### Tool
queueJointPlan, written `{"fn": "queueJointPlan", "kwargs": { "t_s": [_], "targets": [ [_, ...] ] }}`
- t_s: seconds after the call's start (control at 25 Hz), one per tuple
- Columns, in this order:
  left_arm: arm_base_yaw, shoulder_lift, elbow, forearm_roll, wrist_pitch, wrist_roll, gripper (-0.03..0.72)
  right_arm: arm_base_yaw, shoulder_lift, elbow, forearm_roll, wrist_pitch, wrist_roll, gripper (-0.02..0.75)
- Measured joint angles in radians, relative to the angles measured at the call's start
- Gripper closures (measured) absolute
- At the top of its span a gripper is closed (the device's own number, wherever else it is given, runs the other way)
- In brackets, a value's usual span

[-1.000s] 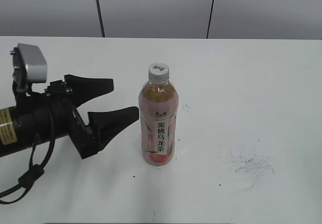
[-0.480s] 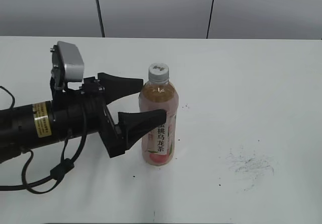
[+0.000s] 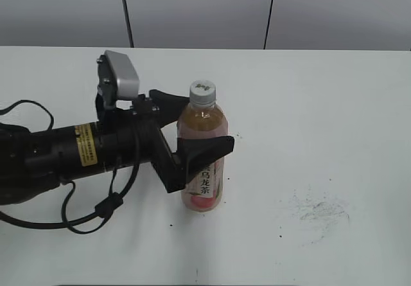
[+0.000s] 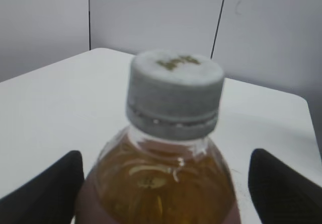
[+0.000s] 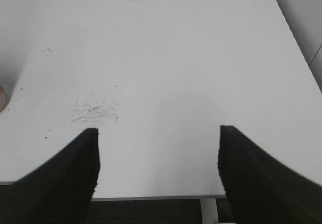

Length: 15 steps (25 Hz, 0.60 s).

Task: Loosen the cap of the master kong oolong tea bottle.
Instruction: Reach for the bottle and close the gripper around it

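The master kong oolong tea bottle (image 3: 204,160) stands upright on the white table (image 3: 308,119), amber tea inside, pink label with a white strip of Chinese characters. Its white-grey ribbed cap (image 3: 202,92) with a dark mark on top is on the neck. My left gripper (image 3: 204,126) is open with one finger behind the bottle's shoulder and one in front, the bottle between them with gaps on both sides. In the left wrist view the cap (image 4: 174,94) and bottle (image 4: 161,183) fill the middle between the fingers (image 4: 166,191). My right gripper (image 5: 158,163) is open and empty over the table's front edge.
A grey scuff mark (image 3: 318,210) lies on the table right of the bottle; it also shows in the right wrist view (image 5: 93,110). The table's front edge (image 5: 151,196) is under the right gripper. A grey panelled wall (image 3: 205,9) stands behind the table.
My left arm has moved right, and its open fingers now straddle the bottle's upper body. The bottle has not moved.
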State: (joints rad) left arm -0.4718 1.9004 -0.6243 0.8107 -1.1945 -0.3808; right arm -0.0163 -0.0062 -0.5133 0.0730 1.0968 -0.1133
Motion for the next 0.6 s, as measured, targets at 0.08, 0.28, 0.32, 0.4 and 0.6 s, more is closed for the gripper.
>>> {"fn": "queueJointPlan", "kwargs": {
  "t_s": [0.08, 0.28, 0.32, 0.4, 0.6],
  "targets": [
    [-0.024, 0.000, -0.022, -0.018, 0.042, 0.000, 0.096, 0.000, 0.000, 0.000, 0.000, 0.000, 0.000, 0.185],
    [-0.055, 0.029, -0.069, -0.044, 0.106, 0.000, 0.097, 0.000, 0.000, 0.000, 0.000, 0.000, 0.000, 0.185],
    [-0.055, 0.041, -0.071, -0.053, 0.106, 0.000, 0.097, 0.000, 0.000, 0.000, 0.000, 0.000, 0.000, 0.185],
    [-0.055, 0.060, -0.072, -0.065, 0.100, 0.000, 0.097, 0.000, 0.000, 0.000, 0.000, 0.000, 0.000, 0.185],
    [-0.055, 0.071, -0.072, -0.068, 0.045, 0.000, 0.123, 0.000, 0.000, 0.000, 0.000, 0.000, 0.000, 0.185]
  ]
}}
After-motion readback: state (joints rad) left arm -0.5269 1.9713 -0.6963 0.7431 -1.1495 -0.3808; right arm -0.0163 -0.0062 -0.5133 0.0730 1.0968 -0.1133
